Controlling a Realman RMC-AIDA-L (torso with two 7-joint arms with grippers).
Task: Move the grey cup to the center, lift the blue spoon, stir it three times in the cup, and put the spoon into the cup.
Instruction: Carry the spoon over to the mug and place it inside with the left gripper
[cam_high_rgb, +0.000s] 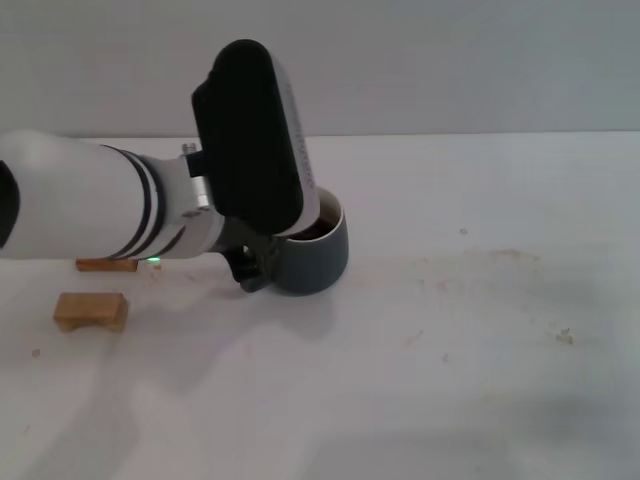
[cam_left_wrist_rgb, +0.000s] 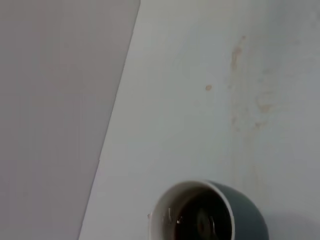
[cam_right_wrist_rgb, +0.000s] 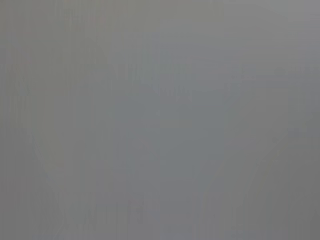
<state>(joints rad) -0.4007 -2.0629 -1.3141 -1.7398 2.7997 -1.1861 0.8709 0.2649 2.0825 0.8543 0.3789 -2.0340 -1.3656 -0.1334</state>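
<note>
In the head view our left arm reaches in from the left, and the left gripper (cam_high_rgb: 255, 265) sits low at the near-left side of the cup (cam_high_rgb: 312, 255), about where a handle might be; its black housing hides the fingers and much of the rim, so we cannot tell whether they are clenched on the cup, merely touching it or apart. The cup stands upright on the table (cam_high_rgb: 450, 380), slightly left of the middle and toward the far side, mouth up, dark liquid just showing inside. Its handle is not visible to us, so we cannot say which way it points. Two small tan blocks lie well to the left: one near block (cam_high_rgb: 91, 311) and a thinner far block (cam_high_rgb: 106, 265) partly under the arm. The spoon is nowhere in sight, so its heading and long axis are unknown. In the left wrist view we look almost straight down into the cup (cam_left_wrist_rgb: 200, 215), white inside with brown liquid, and no spoon stands in it; no fingers appear here either. The right wrist view is a blank grey field and shows neither the right gripper nor any object. We judge the task to be well under way: the cup is roughly central and the left gripper most likely holds the spoon at the cup to stir, while leaving it in the cup remains undone.
</note>
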